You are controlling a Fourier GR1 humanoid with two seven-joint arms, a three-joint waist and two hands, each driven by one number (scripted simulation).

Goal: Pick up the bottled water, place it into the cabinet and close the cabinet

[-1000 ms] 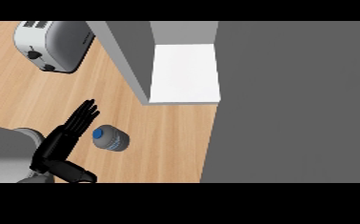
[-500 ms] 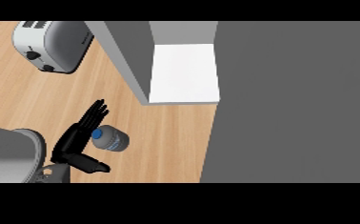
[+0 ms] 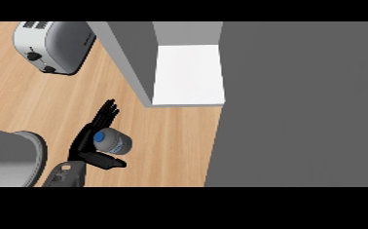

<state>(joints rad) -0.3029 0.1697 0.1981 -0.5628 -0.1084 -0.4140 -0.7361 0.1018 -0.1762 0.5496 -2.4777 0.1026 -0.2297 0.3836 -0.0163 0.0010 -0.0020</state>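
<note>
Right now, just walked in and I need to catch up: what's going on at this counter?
The left robot hand is beside the bottled water on the wooden counter, fingers straight along it, thumb stretched below it, not yet closed round it. The bottle looks upright. The cabinet beyond shows its white inside. The right robot hand is out of view.

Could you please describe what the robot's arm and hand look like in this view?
Only the left hand shows: black, with slim fingers and a thicker thumb, on a dark grey forearm. No cables or markings show. The right hand is out of view.
</note>
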